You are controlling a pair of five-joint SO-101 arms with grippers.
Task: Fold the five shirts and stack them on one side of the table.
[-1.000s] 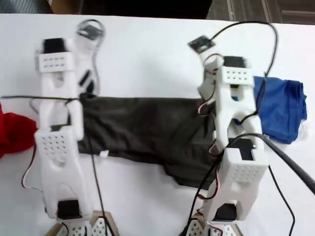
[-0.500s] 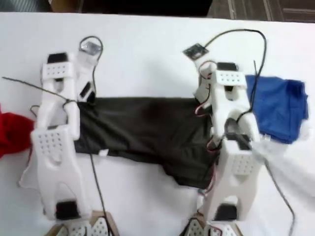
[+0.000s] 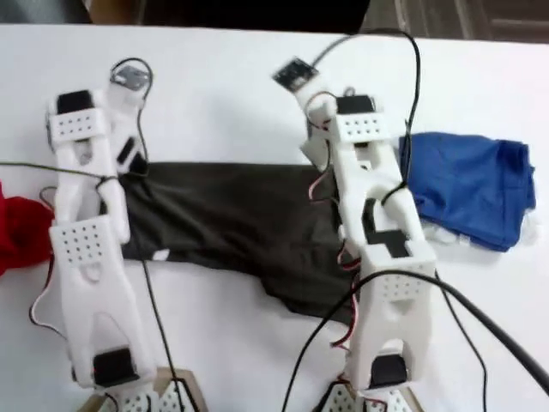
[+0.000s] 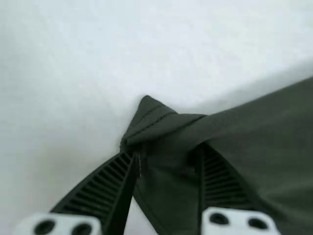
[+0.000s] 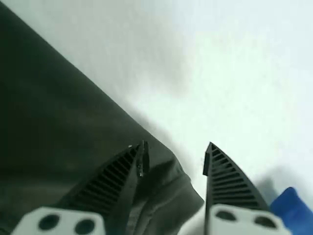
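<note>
High view: a white bench (image 3: 240, 86) is seen from above, with two white arms mounted side by side at its near edge. A dark shirt (image 3: 232, 219) is spread flat across the middle of the bench, and its long side runs from one arm to the other. The left arm (image 3: 86, 257) is stretched over one end of the dark shirt and the right arm (image 3: 382, 257) over the other end. A red shirt (image 3: 17, 227) is bunched at the bench edge just beside the left arm. A blue shirt (image 3: 463, 184) is heaped beside the right arm, near the dark shirt's end.

Left wrist view: the left pincer (image 4: 166, 154) is closed narrowly on a corner of the dark shirt. The cloth is gathered into folds between the two black ribbed jaws, and a stitched tip pokes out beyond them over the bare bench.

Right wrist view: the right pincer (image 5: 176, 147) is set at the dark shirt's edge. A raised fold of the cloth lies loose between its parted jaws, so it is not gripping the shirt. The jaw tips are seen over the bare bench, and a bit of the blue shirt shows beside one jaw.
</note>
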